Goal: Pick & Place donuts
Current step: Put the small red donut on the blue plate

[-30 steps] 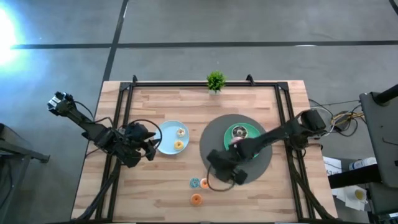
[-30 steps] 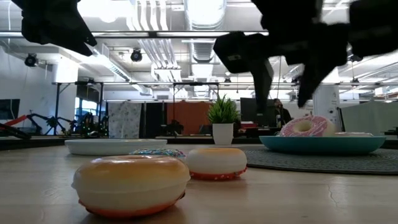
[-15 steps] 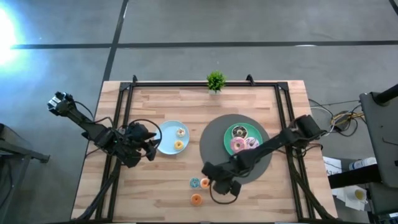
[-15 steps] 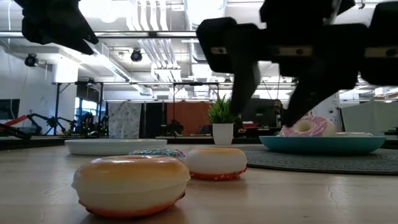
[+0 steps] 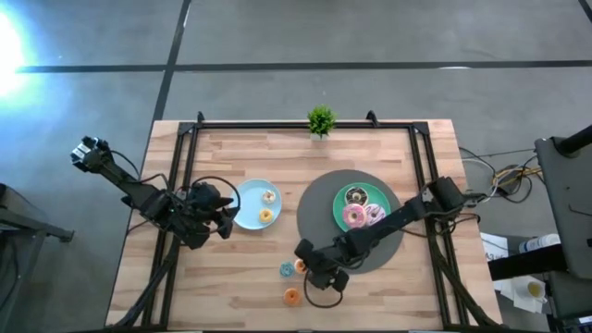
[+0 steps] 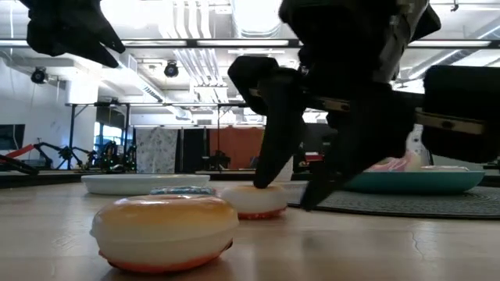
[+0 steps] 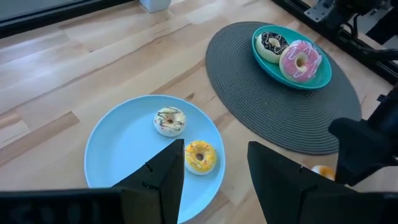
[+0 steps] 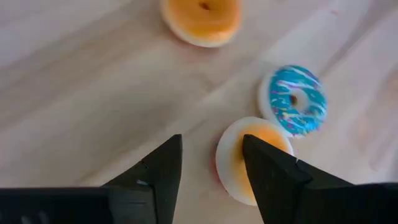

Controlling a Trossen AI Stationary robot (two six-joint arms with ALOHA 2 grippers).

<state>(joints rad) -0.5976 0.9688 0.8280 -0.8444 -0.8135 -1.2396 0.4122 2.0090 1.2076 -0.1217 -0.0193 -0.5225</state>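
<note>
My right gripper is open and low over the table near its near edge. An orange-topped mini donut lies partly under one finger, and a blue mini donut lies just beyond it. Another orange mini donut lies closer to the near edge and fills the front of the low view. My left gripper is open and waits at the left of the light-blue plate, which holds a pale drizzled mini donut and a yellow one. My right gripper comes down slanting from the table's right. One finger stands right at the orange-topped mini donut, which rests flat on the table. I cannot tell whether the finger touches it.
A teal plate on a round dark mat holds a dark donut and a pink one. A small green plant stands at the far edge. Black rails run along both table sides.
My right gripper has moved from the near side of the mat toward the table's left and down, ending low at the mini donuts with its fingers still open. The pink donut on the teal plate, hidden under the arm a second ago, shows now.
</note>
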